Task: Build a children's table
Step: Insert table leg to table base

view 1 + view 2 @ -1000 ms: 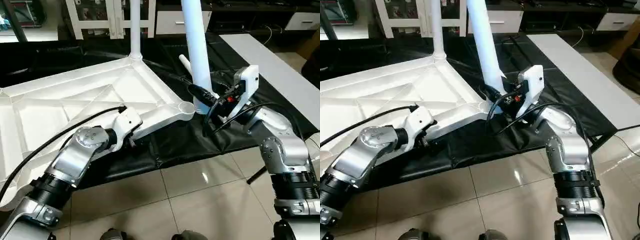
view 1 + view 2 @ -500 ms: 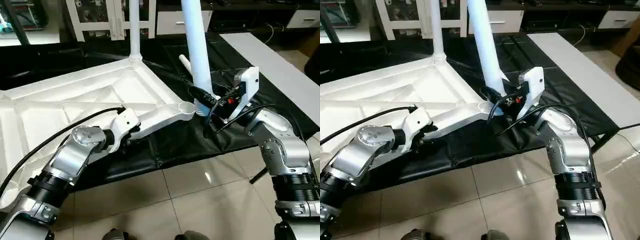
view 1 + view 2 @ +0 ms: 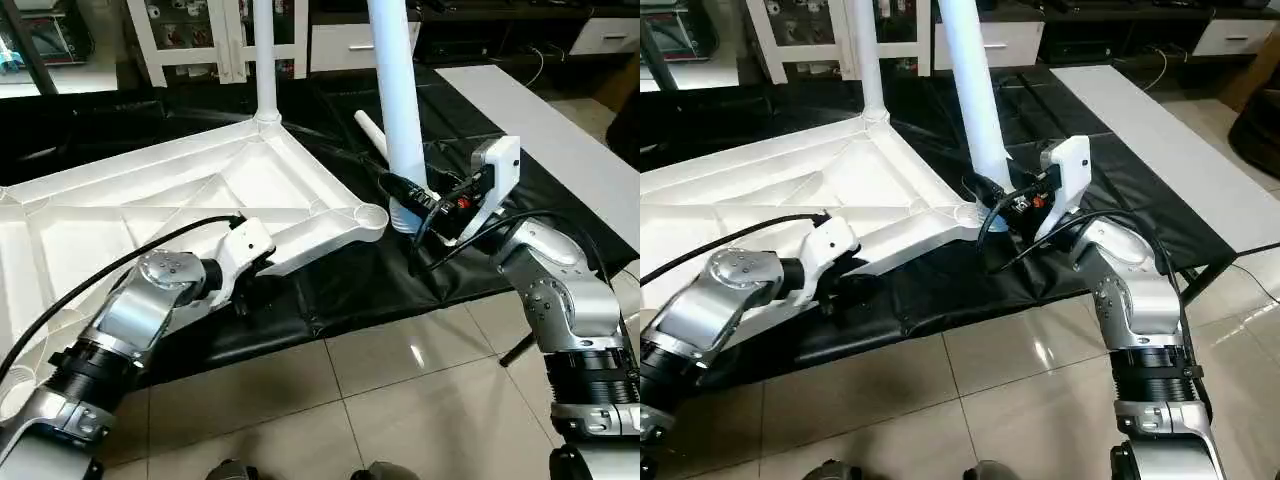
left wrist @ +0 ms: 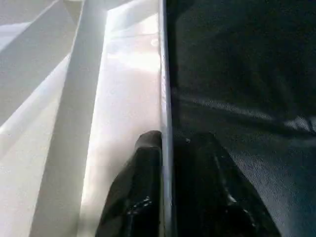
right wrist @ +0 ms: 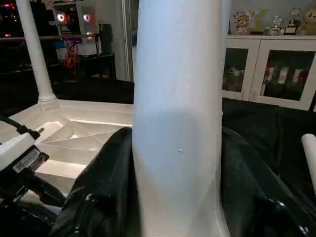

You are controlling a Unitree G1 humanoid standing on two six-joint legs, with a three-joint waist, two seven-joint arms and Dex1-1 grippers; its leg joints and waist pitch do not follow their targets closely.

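Overhead, the gripped leg (image 3: 398, 100) ran out of frame, pinched by the right gripper (image 5: 173, 197) beside the empty corner socket (image 3: 372, 214). Left gripper (image 4: 170, 197) clamped the tabletop (image 3: 150, 200) rim above black sheeting (image 3: 370, 280).

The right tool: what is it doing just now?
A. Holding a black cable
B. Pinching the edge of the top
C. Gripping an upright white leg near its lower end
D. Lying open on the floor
C: the right tool has a black finger on each side of the upright leg, beside the top's corner socket.
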